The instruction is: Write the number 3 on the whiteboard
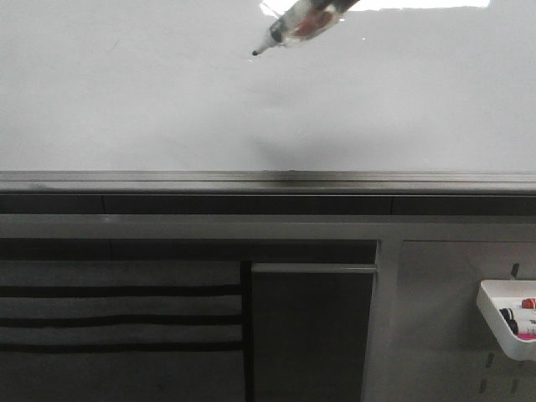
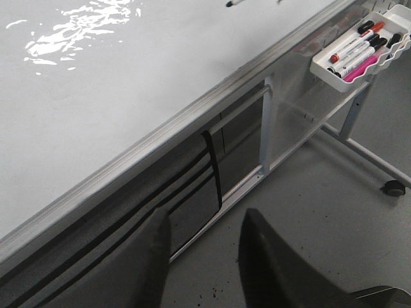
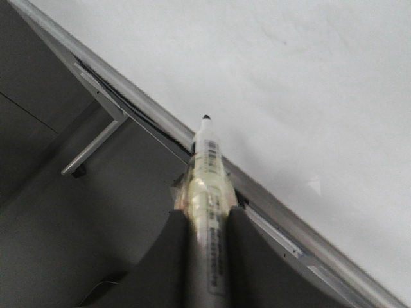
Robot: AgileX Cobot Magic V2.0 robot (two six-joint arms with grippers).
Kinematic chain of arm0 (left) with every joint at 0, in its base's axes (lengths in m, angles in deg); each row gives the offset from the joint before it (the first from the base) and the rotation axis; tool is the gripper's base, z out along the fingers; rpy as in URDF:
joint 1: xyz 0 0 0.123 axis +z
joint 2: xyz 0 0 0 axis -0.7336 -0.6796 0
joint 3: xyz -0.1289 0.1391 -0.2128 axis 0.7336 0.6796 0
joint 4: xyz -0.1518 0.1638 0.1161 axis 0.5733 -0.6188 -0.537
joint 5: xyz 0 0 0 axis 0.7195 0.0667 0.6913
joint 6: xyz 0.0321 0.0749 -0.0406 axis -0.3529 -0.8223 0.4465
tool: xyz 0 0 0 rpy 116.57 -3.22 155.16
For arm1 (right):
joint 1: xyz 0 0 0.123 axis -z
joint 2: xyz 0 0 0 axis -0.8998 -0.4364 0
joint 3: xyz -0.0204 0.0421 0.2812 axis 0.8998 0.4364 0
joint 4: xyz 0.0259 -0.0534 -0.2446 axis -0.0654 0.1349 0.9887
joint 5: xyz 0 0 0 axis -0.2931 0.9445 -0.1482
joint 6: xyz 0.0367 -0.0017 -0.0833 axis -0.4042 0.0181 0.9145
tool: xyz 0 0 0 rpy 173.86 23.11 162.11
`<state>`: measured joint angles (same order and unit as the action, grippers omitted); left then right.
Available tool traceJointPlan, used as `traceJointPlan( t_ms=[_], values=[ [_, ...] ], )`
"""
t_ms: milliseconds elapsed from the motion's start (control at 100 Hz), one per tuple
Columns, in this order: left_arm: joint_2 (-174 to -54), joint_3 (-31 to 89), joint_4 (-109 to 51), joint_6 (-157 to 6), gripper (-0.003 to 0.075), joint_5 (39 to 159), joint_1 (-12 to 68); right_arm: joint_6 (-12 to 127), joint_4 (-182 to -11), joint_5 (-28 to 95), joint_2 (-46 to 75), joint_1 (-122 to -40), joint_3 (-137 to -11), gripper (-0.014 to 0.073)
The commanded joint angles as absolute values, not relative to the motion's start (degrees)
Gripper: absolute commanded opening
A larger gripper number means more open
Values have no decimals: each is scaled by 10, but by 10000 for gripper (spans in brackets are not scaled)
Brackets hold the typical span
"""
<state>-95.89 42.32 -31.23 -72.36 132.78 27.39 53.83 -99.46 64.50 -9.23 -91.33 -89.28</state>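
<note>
Marker (image 3: pixel 207 168) light, stiff, smooth barrel; right tool (image 3: pixel 207 221) clamped on mid-barrel, tip clear of glossy whiteboard (image 1: pixel 126 100); left tool (image 2: pixel 202 253) apart, empty; no stroke visible yet

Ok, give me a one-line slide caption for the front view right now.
Marker pen poised tip-first over the blank whiteboard, no number 3 drawn yet; marker tray on the pegboard below.

Dim, soft frames — glare streaks the whiteboard (image 2: pixel 83 25), marker (image 1: pixel 293 27) blurred.
</note>
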Motion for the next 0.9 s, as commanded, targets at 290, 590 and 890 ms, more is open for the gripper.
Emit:
traceJointPlan(
  t_ms=[290,590,890],
  values=[
    [-959,408,-292,-716,144,1294,276,535,-957,559,-173,-901,-990,-66],
    [-959,408,-292,-716,113,1292,276,515,-950,616,-160,-877,-954,-66],
    [-959,408,-292,-716,113,1292,276,514,-938,552,-174,-898,-941,-66]
  ],
)
